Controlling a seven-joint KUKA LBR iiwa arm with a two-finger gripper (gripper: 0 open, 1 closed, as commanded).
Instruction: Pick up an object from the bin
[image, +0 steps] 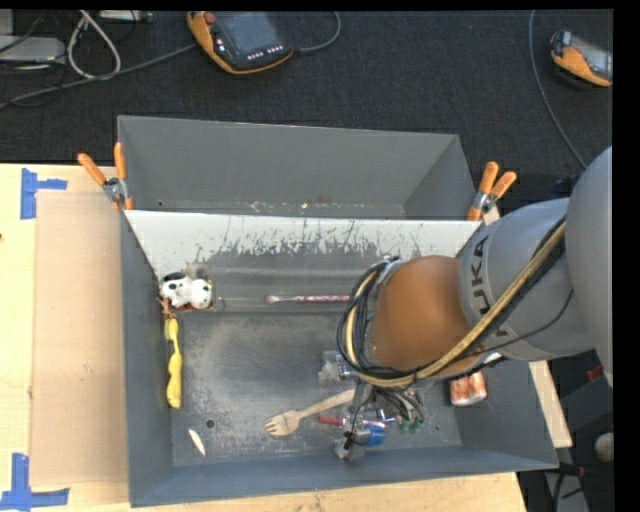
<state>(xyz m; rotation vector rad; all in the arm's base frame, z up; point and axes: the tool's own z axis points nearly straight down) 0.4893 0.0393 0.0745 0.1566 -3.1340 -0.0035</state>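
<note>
The gripper (356, 432) sits low over the near-right part of the bin (290, 170), close to the floor by the front wall, beneath the arm's orange cover (415, 315) and a loop of cables. Its tip is among a small cluster of things. A small blue object (373, 432) is touching or just beside it, a short red piece (334, 421) lies to its left and a bit of green (412, 424) to its right. The handle end of a pale fork (298, 416) also reaches it, with the tines pointing toward the bin's left. I cannot tell how far the gripper is open, as the wrist and cables hide it, and nothing can be seen held in it. By my judgement the task is at the grasping stage: the approach looks made, the grasp is unconfirmed, and the lift is not yet done, since everything lies on the floor. The blue object seems the likeliest target, though the fork is nearly as close. Well apart lie 5 other things: a white spotted toy animal (187, 292) in the far-left corner, a yellow strip (174, 362) along the left wall, a small cream stick (197, 441) near the front-left corner, a thin rod (310, 298) at the back, and a copper-and-white piece (467, 389) beside the arm.
</note>
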